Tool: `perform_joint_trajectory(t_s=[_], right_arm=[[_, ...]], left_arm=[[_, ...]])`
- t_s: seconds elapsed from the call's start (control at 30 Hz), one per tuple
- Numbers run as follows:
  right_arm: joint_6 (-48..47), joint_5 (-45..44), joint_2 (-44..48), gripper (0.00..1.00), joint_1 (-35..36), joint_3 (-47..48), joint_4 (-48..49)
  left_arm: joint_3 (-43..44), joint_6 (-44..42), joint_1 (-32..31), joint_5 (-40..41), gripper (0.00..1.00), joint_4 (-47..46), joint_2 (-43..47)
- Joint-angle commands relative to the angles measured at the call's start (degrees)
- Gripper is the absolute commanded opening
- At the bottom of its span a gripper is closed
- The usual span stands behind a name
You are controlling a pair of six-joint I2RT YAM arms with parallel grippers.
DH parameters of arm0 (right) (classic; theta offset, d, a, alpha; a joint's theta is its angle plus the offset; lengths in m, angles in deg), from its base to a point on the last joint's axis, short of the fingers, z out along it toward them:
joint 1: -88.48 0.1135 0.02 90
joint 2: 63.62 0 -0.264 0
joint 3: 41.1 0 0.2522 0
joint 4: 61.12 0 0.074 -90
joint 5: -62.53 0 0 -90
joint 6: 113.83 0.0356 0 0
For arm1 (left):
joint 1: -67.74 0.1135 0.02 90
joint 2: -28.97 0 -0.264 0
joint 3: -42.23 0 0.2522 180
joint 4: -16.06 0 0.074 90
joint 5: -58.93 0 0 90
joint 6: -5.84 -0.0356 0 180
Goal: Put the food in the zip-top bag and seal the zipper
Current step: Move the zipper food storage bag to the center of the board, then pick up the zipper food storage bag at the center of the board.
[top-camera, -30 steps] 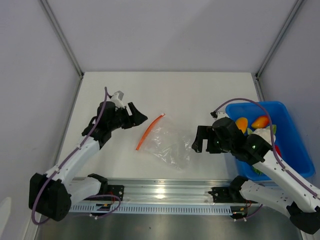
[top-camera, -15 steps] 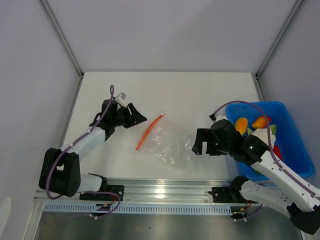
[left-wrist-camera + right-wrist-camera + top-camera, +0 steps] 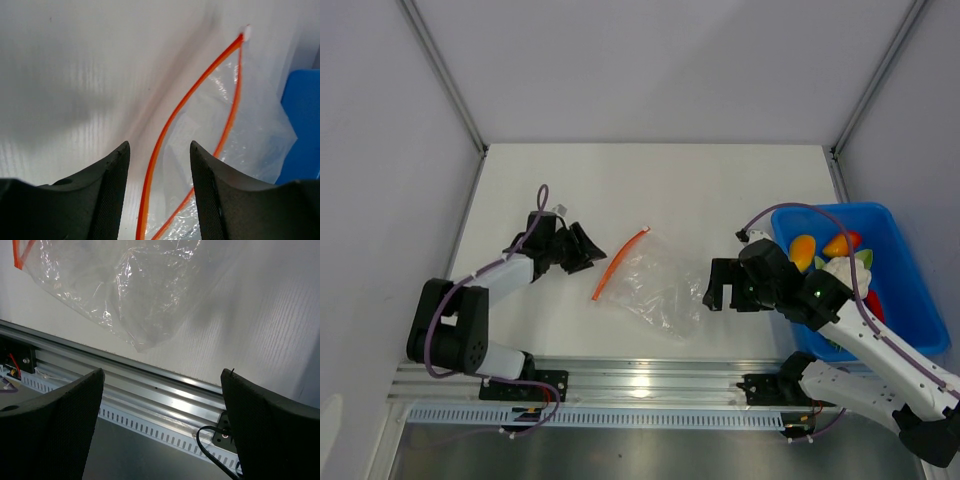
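Note:
The clear zip-top bag [image 3: 658, 286] lies flat mid-table, and its orange-red zipper [image 3: 618, 264] faces my left gripper [image 3: 590, 250]. In the left wrist view the bag [image 3: 252, 125] has its mouth slightly parted. One zipper [image 3: 200, 82] strip runs into the gap of the left gripper [image 3: 159, 147], which is open and touches nothing. The food [image 3: 840, 270] sits in the blue bin: orange-yellow fruit [image 3: 803, 247], a white vegetable, and red and green pieces. My right gripper [image 3: 720, 286] is open and empty, just right of the bag [image 3: 125, 285].
The blue bin [image 3: 910, 330] stands at the right edge under my right arm; its corner [image 3: 302, 125] shows beyond the bag. A metal rail [image 3: 165, 390] runs along the near table edge. Grey walls close in the left, back and right sides.
My left arm has dropped low and slid its gripper toward the zipper's near end, with the jaws narrowing. The right arm has barely shifted, and the bag has not moved.

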Motion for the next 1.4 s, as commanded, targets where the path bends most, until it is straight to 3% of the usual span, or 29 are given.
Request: perform_joint_trajectory(t_s=[0.0,0.23,0.43,0.77,0.97,1.13,1.2,1.37], right_arm=[[-0.5,0.1,0.5,0.99,0.3,0.4,1.4],[0.2,0.2,1.7,0.99,0.3,0.2,1.4],[0.9,0.6,1.9,0.99,0.3,0.4,2.1],[1.3,0.4,2.6,0.99,0.3,0.1,2.0],[1.7,0.9,1.8,0.99,0.4,-0.2,2.6],[2.0,0.5,1.4,0.99,0.3,-0.5,2.5],[2.2,-0.3,1.0,0.99,0.4,-0.1,2.3],[3.1,-4.2,-0.8,0.99,0.9,1.6,0.2]], left_arm=[[0.3,1.0,0.5,-0.1,0.55,3.4,-2.4],[-4.4,2.2,0.5,-1.2,0.6,1.5,-1.0],[-7.2,3.3,0.5,-7.6,0.62,-4.7,-2.5],[-13.3,6.7,0.5,-17.1,0.57,-17.6,-7.3],[-16.7,10.4,0.3,-21.9,0.42,-27.5,-9.2],[-19.2,13.8,-0.4,-24.0,0.18,-34.7,-6.5],[-19.2,13.8,-0.5,-24.1,0.02,-34.7,-4.9],[-19.6,10.3,-1.2,-20.1,0.01,-28.8,7.4]])
